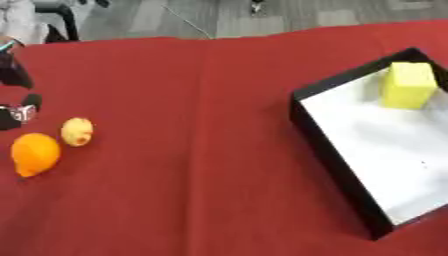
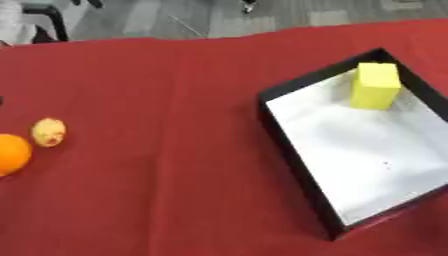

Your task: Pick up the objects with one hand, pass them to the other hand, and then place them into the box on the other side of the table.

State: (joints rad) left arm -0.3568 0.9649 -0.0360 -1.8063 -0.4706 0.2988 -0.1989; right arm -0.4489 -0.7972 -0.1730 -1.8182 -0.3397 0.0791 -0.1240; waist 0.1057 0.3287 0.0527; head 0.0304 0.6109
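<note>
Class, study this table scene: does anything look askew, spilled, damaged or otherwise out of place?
Nothing is spilled or visibly damaged. The black box lies at an angle to the picture, perhaps only camera tilt. A yellow block stands upright in its far corner. The orange fruit and small yellow fruit lie apart on the red tablecloth.

I see a tabletop [image 1: 192, 150] covered in red cloth. On its right side sits a black box [image 2: 289, 150] with a white floor, turned askew. At the left edge lie an orange [image 1: 35, 154] and, just beside it, a smaller yellow fruit [image 1: 77, 131] with a reddish spot.
</note>
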